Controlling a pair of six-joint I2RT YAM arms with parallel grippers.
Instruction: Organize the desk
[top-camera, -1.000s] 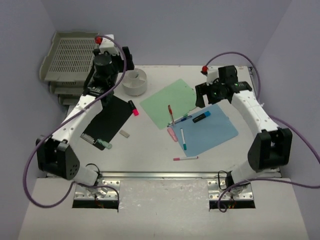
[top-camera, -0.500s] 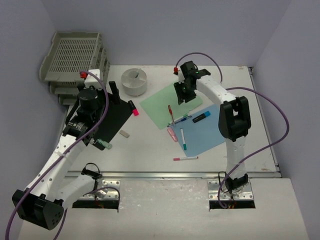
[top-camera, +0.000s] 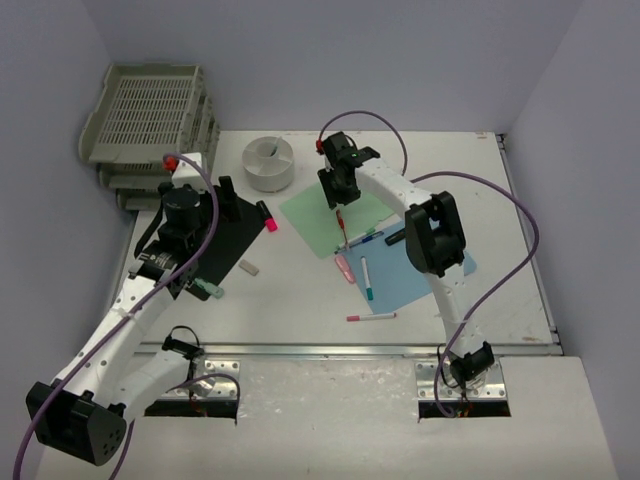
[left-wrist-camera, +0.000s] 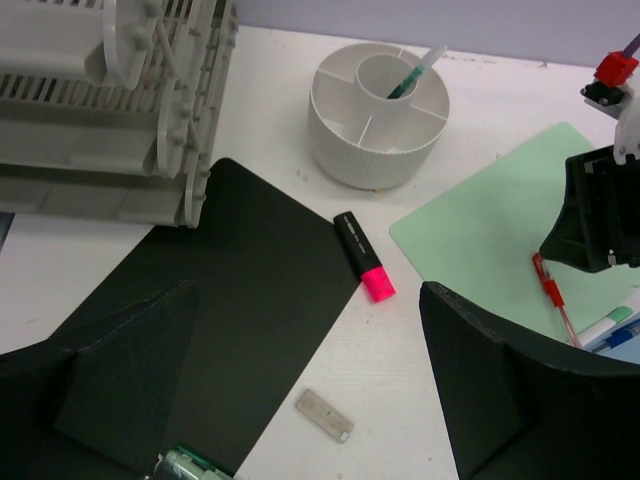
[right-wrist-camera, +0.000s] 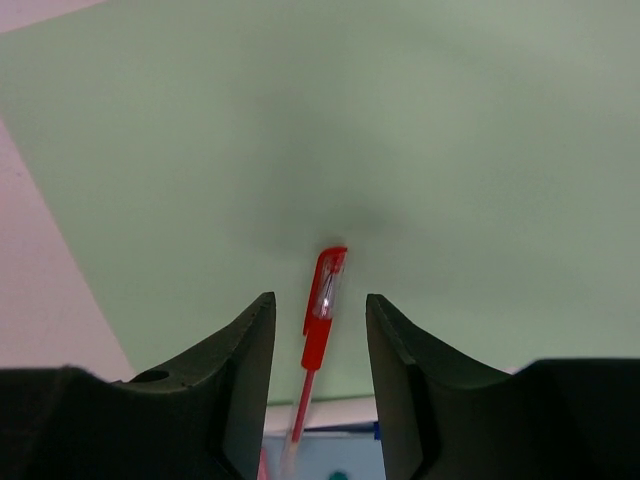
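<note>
white desk (top-camera: 290, 300), lavender walls (top-camera: 350, 60)

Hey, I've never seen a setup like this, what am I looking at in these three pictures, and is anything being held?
These are two robot arms bolted at the near edge of a desk, each ending in a two-finger gripper. The wide picture comes from a fixed camera above and behind them. The other two come from a camera on each wrist, so the dark shapes at the bottom are that arm's fingers. On the desk lie a green sheet, a blue sheet, a black sheet, a pink highlighter, a round pen holder and grey stacked trays. Nothing is held: the left gripper is open near the black sheet, and the right gripper is open with one finger either side of a red pen on the green sheet.
</note>
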